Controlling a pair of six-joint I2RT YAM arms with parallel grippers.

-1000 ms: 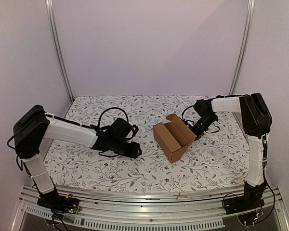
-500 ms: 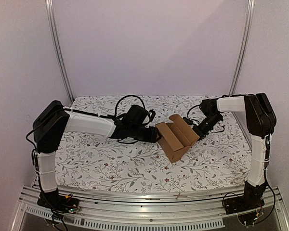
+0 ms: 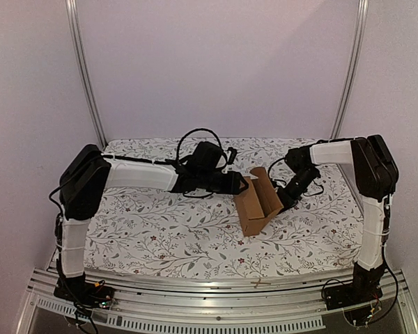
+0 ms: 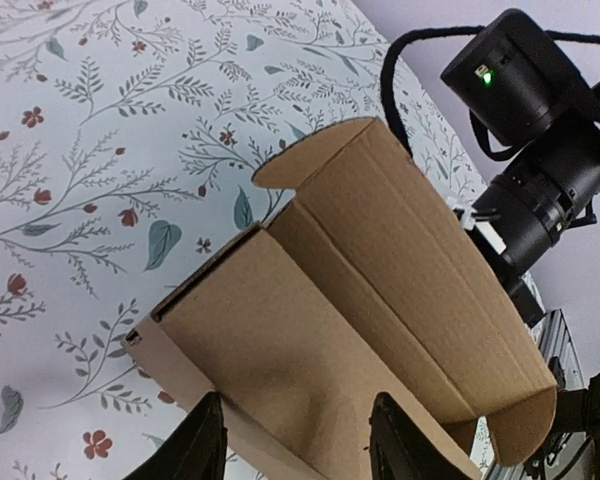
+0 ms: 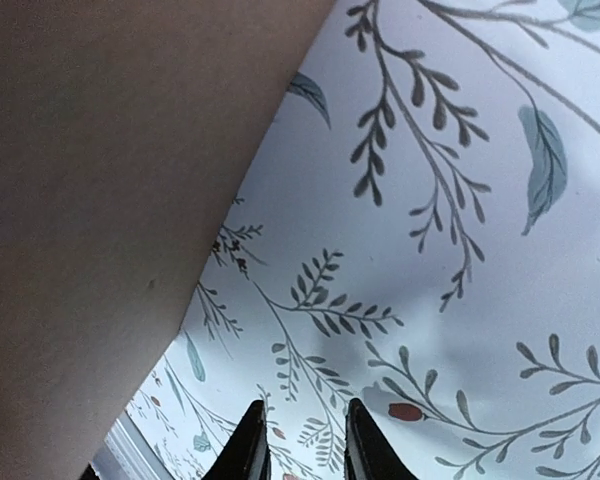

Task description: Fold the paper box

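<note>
Nearest, our arms rise from the metal rail (image 3: 195, 306) at the table's edge. Further in, on the flowered cloth (image 3: 160, 229), the paper box (image 3: 252, 211) stands right of centre, half formed, its long flap raised. Our left gripper (image 3: 241, 185) is right at its left side with fingers spread; we cannot tell if it touches. Our right gripper (image 3: 284, 200) sits just beside the raised flap, fingers slightly parted, pinching nothing. Behind stands a plain wall (image 3: 216, 69).
</note>
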